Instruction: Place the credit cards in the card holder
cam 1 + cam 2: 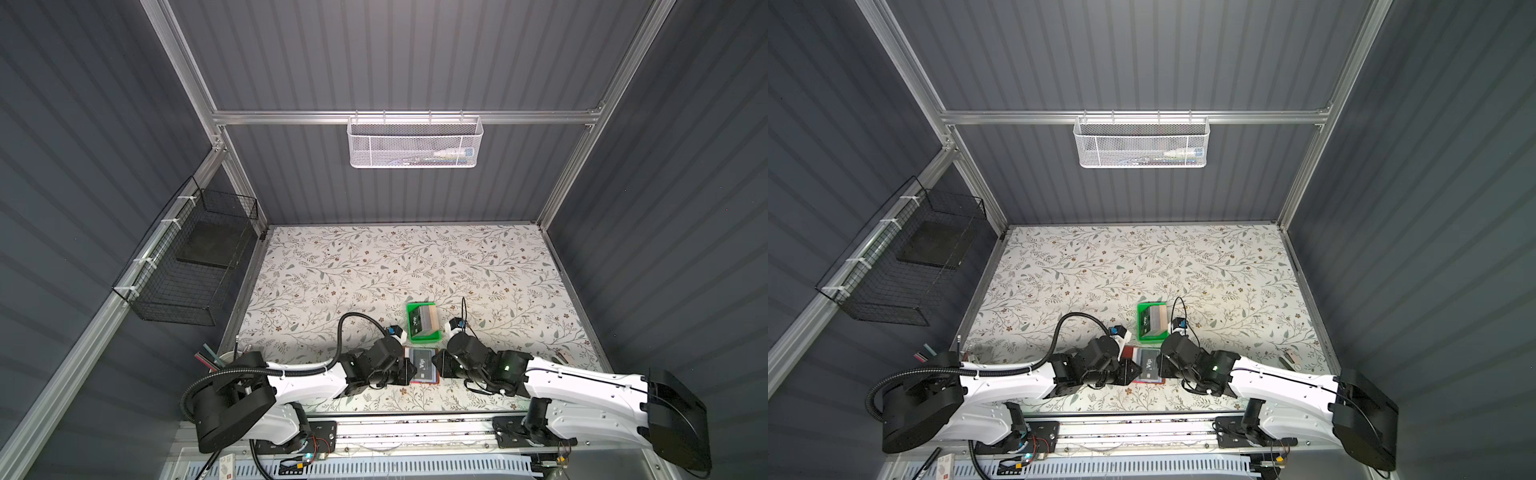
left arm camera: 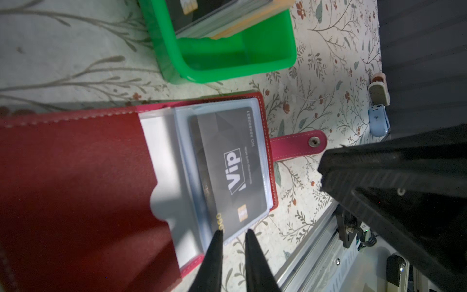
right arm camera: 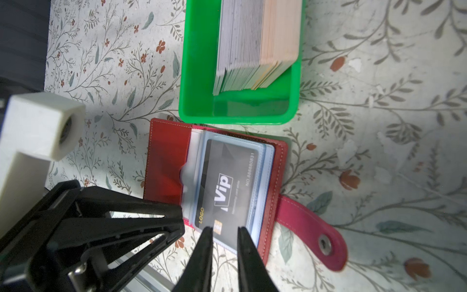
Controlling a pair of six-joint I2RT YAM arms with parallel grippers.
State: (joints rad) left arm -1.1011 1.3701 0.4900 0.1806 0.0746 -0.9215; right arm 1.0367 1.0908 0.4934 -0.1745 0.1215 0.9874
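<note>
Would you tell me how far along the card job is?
Done: one black Vip card lies in a clear sleeve of the open red card holder. In hand: nothing; left gripper and right gripper hover at its edge, jaws narrowly apart. Left: a stack of cards in the green tray.

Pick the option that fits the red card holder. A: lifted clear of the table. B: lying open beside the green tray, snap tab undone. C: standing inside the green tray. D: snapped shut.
B: the card holder lies open on the table by the green tray, its snap tab loose and a black Vip card showing inside.
</note>
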